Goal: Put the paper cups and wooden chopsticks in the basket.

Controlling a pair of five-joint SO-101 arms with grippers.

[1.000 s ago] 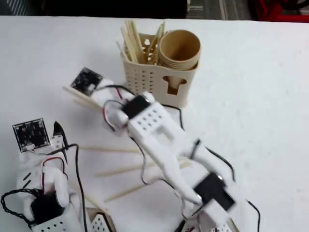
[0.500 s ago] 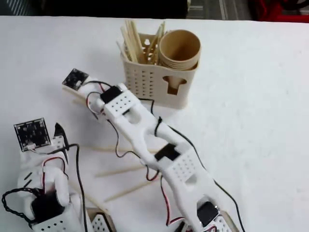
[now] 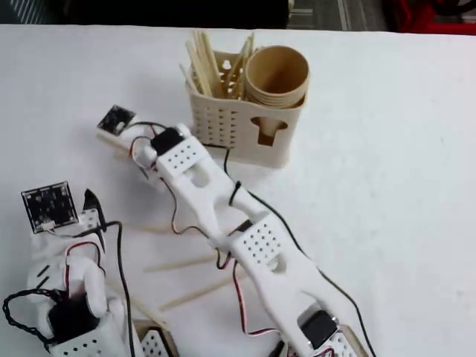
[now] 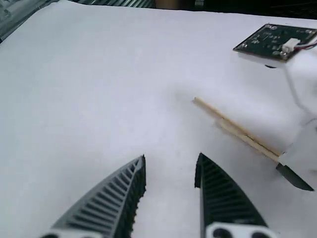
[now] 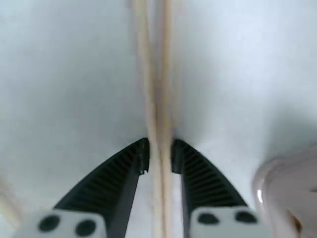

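A pair of wooden chopsticks [image 5: 156, 99] is seen lying flat on the white table [image 3: 387, 186], to the left of the basket [image 3: 245, 130] and clear of it. The pair is enclosed by the right gripper [image 5: 159, 153], whose jaws are drawn in to a narrow gap and pressed against both sticks. Further chopsticks [image 3: 216, 63] and stacked paper cups [image 3: 277, 74] are held upright in the basket. Three loose chopsticks [image 3: 178, 262] are left on the table beside the right arm. The left gripper [image 4: 168, 163] is held spread above bare table, with nothing between its jaws.
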